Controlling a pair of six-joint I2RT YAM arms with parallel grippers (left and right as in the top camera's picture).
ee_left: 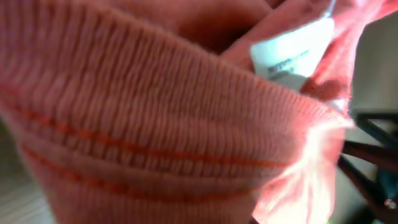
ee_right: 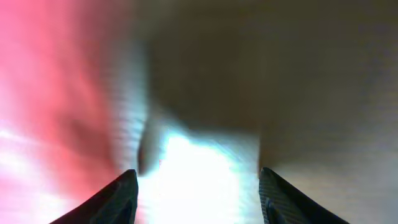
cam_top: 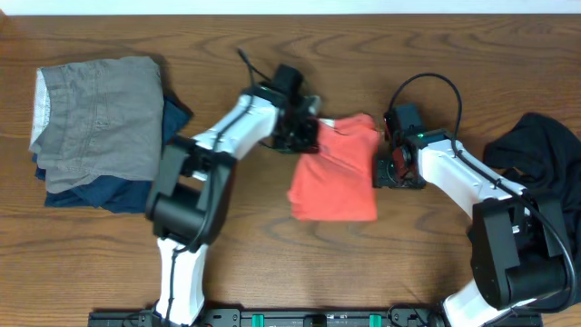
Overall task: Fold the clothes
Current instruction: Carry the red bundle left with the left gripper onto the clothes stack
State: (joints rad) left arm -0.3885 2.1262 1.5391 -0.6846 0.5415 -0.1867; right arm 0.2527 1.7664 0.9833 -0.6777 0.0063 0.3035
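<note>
Cloth fills the left wrist view: we see the ribbed collar [ee_left: 155, 143] of the coral-red T-shirt [cam_top: 336, 173] pressed up to the lens, with a white label [ee_left: 292, 53] beside it whose print is too blurred to read. Only the overhead view gives us the whole layout. There the T-shirt lies folded into a rough rectangle in the middle of the tabletop [cam_top: 272, 263]. Its long axis runs from the far side toward the robot's side, leaning slightly, and the far end is a little rumpled.

The left hand [cam_top: 304, 132] sits at the far left corner of the T-shirt, closed on the fabric at the collar. Its own fingers are hidden in its wrist view by the cloth. The right hand [cam_top: 386, 163] rests against the T-shirt's right edge. From above we cannot see how its fingers stand, but the right wrist view shows two dark fingers [ee_right: 118, 199] apart, with a bright, washed-out blur between them and a pink smear on the left. We read this hand [ee_right: 198, 186] as open, with nothing we can make out pinched in it.

The black garment [cam_top: 536, 154] lies crumpled at the right end of the tabletop, partly covered by the right arm and cut off by the frame edge. At the left end, a grey garment [cam_top: 100, 113] lies on top of a navy garment [cam_top: 100, 191], which shows only at its edges.
</note>
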